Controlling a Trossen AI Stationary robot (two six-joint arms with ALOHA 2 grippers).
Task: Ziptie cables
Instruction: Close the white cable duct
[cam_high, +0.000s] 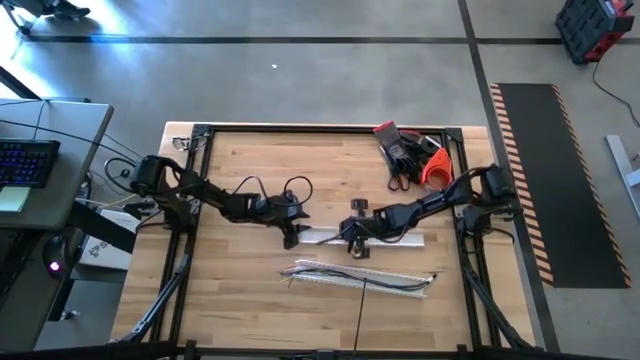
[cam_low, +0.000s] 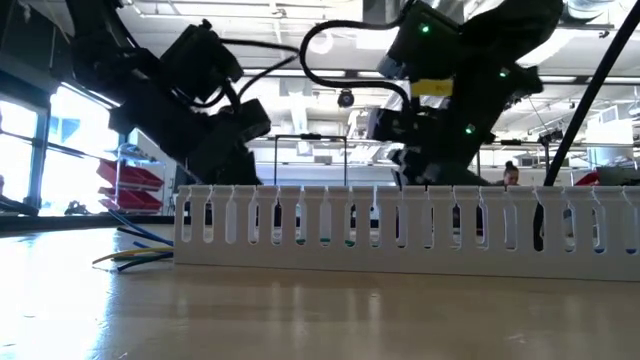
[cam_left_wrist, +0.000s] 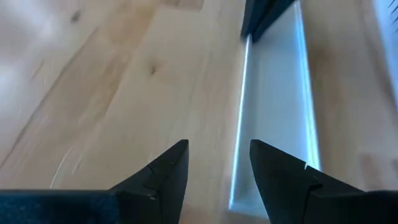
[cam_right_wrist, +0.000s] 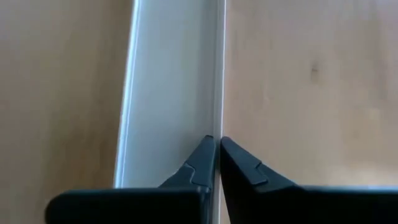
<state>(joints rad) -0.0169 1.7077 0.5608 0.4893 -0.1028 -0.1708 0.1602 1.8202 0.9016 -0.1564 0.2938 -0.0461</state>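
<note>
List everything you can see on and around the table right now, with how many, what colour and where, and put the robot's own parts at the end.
Flat channel strip: one, white, mid-table between the two grippers.
Slotted channel strip: one, white, near the table's front edge.
Cables: a loose bunch, black and blue with a yellow one, lying along the slotted strip.
Tool heap: one, red, black and orange, at the table's back right.
Table: one, light wood in a black frame.
Keyboard: one, dark, on a desk left of the table.
Left gripper: one, dark, open, over the flat strip's left end.
Right gripper: one, dark, shut on the flat strip's raised edge.
</note>
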